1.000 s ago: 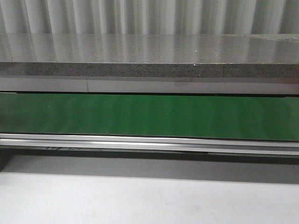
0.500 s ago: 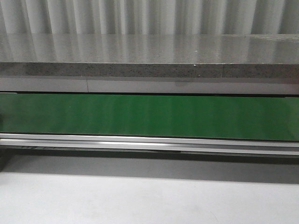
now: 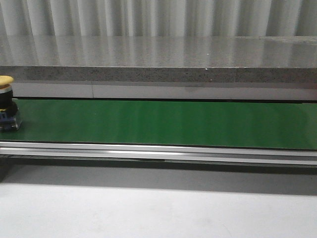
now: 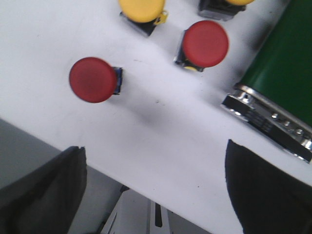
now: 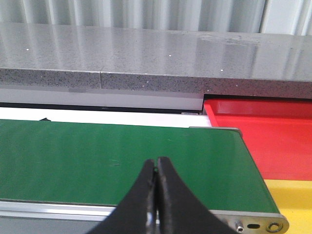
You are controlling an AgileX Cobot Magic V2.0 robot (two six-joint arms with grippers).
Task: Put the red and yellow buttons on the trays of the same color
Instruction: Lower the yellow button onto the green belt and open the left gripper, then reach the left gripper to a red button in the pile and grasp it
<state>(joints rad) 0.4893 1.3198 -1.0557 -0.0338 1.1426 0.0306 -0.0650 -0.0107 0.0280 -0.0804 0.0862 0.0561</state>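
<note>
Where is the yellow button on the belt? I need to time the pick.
Front view: yellow button stands at the far left edge of the green belt.

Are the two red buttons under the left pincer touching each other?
Apart. The left wrist view shows bare white table between one red button and the other red button.

We are viewing the green belt head-on; the left wrist is looking down closely at the white table, the right wrist along the belt; all are sharing it.
</note>
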